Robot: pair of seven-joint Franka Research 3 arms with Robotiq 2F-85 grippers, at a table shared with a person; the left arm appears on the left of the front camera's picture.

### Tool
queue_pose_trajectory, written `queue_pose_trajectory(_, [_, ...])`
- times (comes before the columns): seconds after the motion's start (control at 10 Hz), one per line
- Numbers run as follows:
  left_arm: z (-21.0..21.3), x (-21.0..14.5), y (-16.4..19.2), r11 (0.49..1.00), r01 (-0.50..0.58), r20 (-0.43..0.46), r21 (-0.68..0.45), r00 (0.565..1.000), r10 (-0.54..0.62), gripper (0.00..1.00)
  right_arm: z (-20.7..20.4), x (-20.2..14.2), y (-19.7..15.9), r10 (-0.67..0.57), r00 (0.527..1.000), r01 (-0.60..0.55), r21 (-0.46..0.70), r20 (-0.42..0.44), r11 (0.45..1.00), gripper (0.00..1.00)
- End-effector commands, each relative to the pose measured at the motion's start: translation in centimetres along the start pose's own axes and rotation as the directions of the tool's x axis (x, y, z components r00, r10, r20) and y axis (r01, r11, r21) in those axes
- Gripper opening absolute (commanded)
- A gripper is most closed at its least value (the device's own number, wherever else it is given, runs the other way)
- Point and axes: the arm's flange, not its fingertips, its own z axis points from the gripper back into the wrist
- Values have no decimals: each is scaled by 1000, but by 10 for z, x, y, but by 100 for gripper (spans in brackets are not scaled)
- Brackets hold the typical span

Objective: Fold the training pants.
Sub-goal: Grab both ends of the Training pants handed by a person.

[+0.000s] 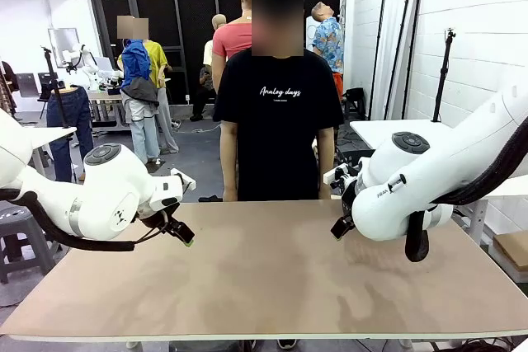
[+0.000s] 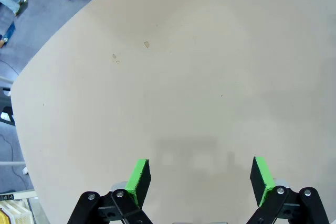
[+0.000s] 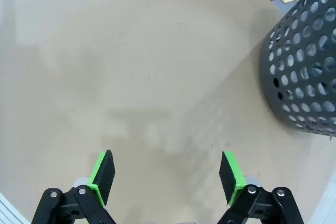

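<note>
Left claw (image 2: 200,167) and right claw (image 3: 167,161) gape, seemingly just above table (image 1: 272,286).

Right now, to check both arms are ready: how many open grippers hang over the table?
2. The left gripper hangs open above the table's left side; the right gripper hangs open above its right side, both empty.

The left arm (image 1: 99,195) comes in from the left edge of the front view, its elbow bent and its wrist angled down towards the middle. The left pincer (image 1: 183,235) sits at centre left, tipped downward. The right arm (image 1: 429,179) enters from the right edge, and the right pincer (image 1: 340,227) points down at centre right. In the wrist views, the left pincer (image 2: 199,174) and the right pincer (image 3: 168,174) both have their jaws spread wide, green pads (image 2: 139,178) facing each other with nothing between them.
</note>
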Motion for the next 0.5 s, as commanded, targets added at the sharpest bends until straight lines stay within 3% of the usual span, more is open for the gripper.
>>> queue_pose_trajectory(0.0, [0,0,1,1000,-2,0,0,1000,2,100,0,0,0,-1,1000,1,0,0,1000,100])
queue_pose_trajectory(0.1, [0,0,0,1000,0,0,0,1000,0,100,0,0,0,0,1000,0,0,0,1000,100])
queue_pose_trajectory(0.4, [47,7,-3,999,-10,31,30,999,9,100,52,11,-5,44,999,-45,32,26,998,100])
